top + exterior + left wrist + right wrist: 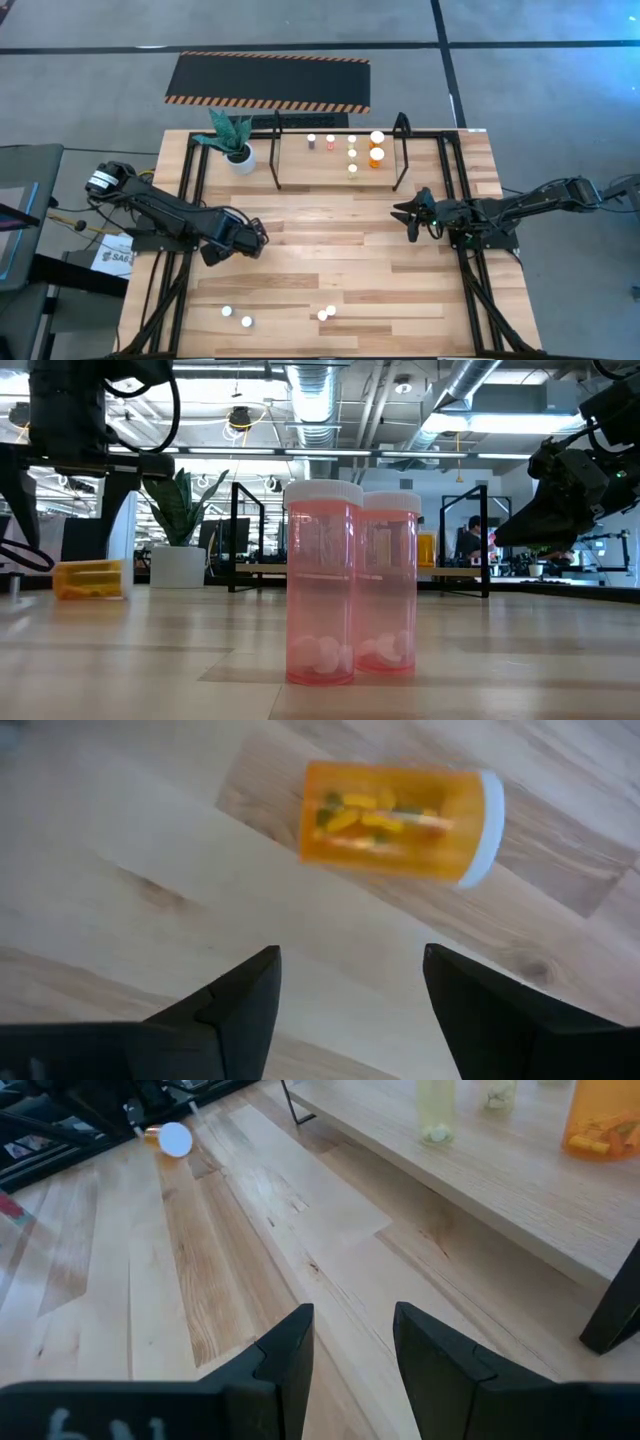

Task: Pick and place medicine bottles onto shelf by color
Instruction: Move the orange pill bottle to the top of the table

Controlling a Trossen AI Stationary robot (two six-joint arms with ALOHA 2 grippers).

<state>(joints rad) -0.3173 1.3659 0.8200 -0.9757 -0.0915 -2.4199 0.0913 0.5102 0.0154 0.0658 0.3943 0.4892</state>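
- Left gripper hovers over an orange bottle lying on its side on the counter, fingers spread, nothing held.
- Next, likely: drop, straddle it, pinch, carry to the shelf.
- Right gripper waits near the shelf, fingers narrowly apart, empty.

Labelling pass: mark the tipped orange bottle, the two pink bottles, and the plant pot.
orange bottle (385, 820), left wrist view, middle of its body.
pink bottles (322, 595), low view, body of the nearer one.
plant pot (240, 157), high view, white pot rim.
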